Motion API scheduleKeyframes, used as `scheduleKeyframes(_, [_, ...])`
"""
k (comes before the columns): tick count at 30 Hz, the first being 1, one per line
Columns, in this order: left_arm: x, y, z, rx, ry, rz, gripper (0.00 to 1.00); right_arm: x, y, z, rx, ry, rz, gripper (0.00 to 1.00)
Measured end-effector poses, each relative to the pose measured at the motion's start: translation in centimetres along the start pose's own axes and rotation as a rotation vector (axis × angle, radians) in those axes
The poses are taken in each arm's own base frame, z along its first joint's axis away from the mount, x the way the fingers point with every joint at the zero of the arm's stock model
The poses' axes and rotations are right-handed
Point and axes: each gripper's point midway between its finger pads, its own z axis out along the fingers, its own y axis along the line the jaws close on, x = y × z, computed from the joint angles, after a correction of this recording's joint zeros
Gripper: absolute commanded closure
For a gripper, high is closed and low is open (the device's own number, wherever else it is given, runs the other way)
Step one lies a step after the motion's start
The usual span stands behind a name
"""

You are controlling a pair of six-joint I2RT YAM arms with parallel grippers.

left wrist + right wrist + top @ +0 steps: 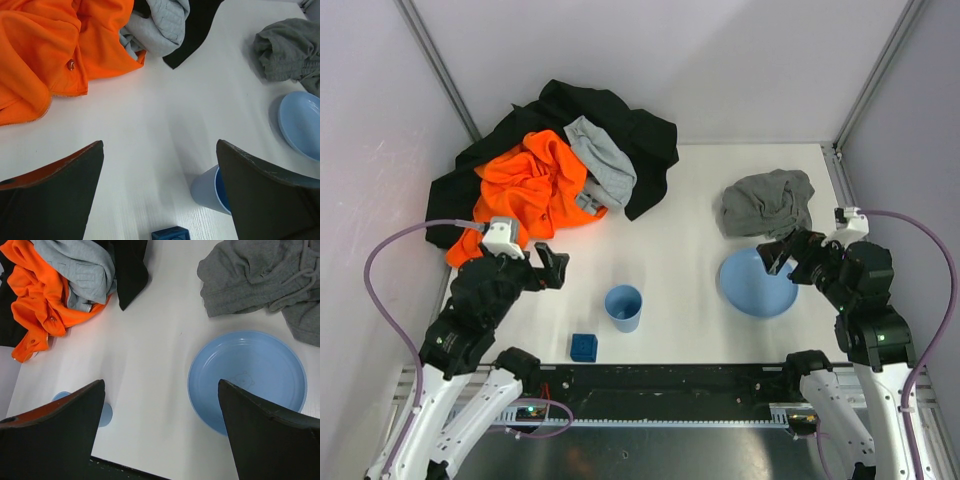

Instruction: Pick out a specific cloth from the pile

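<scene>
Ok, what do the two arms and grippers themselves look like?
The left arm and right arm match: white lower links, black upper segments, and each has a white wrist camera housing and a looping lilac cable. The left gripper and right gripper are black, with broad wedge-shaped fingers.

No writing, label, brand or number can be read anywhere; a mark inside the blue plate [280,355] is too faint to read.

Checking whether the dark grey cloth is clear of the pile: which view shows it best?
Top external: the whole cloth shows, lying apart from the pile. Right wrist shows it closer but cropped; left wrist catches only part.
</scene>
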Motion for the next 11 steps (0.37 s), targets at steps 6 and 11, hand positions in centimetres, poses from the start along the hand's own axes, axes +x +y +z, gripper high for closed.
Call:
scheduleKeyframes(6, [0.8,0.0,0.9,-0.013,0.056,0.008,0.00,0.2,-0.3,0.6,0.012,0.019,0.003,0.01])
scheduleKeyframes(11, [0.1,-0.3,1.8,-0.018,0.079,0.020,0.00,0.1,-0.5,1.9,0.019,0.038,0.001,0.01])
